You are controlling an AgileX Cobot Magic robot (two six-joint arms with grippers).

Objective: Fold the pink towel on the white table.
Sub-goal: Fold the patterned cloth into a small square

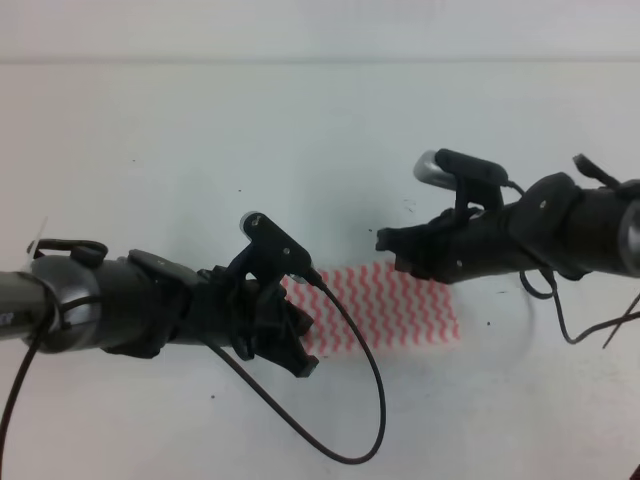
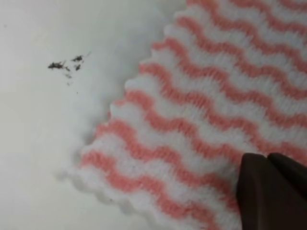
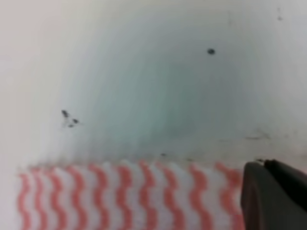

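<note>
The left hand point(image 1: 300, 345) sits low over the left end of the pink towel point(image 1: 400, 305); I cannot tell if it is open or closed. The towel lies flat near the middle of the white bench point(image 1: 150, 140). The right hand point(image 1: 392, 245) hangs at the towel's far edge; its state is unclear too.

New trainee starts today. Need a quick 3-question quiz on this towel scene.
1. True or false: the pink towel lies flat on the white table.
2. Which gripper covers the towel's left edge in the high view? A) left gripper B) right gripper
3. Fill in: the towel's stripes are pink and ____.

Key: 1 true; 2 A; 3 white.
</note>
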